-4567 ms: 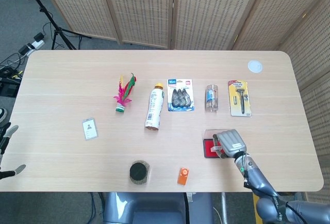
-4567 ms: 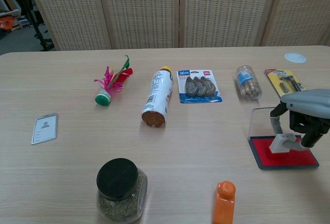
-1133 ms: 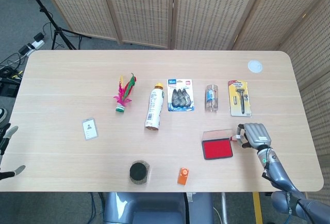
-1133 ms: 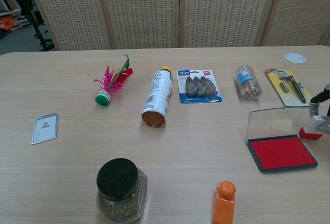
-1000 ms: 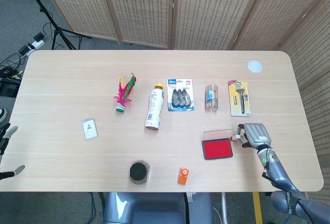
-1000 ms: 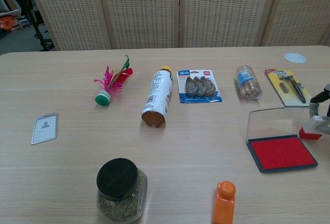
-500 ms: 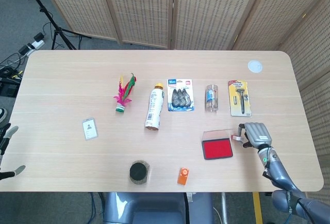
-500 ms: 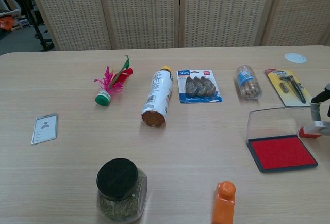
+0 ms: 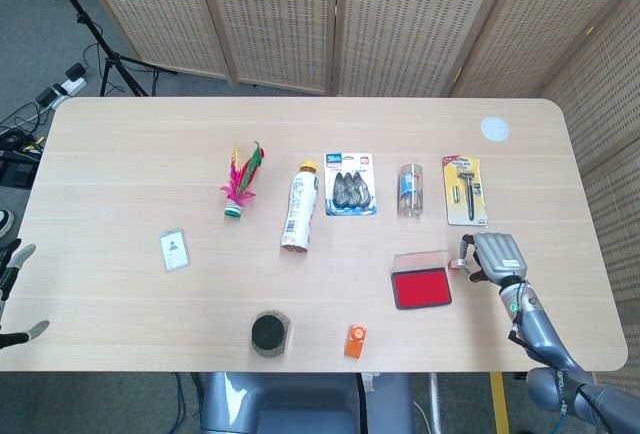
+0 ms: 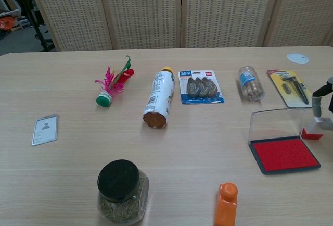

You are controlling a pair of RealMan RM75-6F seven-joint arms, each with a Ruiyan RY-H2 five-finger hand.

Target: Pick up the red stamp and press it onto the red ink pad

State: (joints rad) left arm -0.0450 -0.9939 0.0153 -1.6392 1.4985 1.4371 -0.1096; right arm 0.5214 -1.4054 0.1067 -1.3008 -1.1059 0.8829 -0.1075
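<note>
One big change first: my right hand (image 9: 493, 256) was over the red ink pad (image 9: 421, 287) a few seconds back, pushing the red stamp (image 10: 311, 132) down onto it. Now my right hand is off the pad, just beside its right edge. The stamp has come along too. It sits on the desk (image 9: 130, 174), touching or almost touching the pad's right edge, by the back corner. I think the press is done and I am putting the stamp down.

Half a second ago my fingers (image 10: 317, 108) were low, right at the stamp. Now they are a bit higher and seem to be letting go. One finger still looks very close to the white top of the stamp. I cannot tell for sure if I still hold it or have let go.

My left hand (image 9: 12, 294) is far to the left of the pad, its fingers over the desk's left edge. It holds nothing and its fingers are apart.

From the head view I see my whole right hand from above, but the stamp is only partly hidden under it. From the chest view I see the stamp's red and white side well, and the pad's clear lid (image 10: 276, 123) standing up at the back. That view cuts off most of my right hand.
</note>
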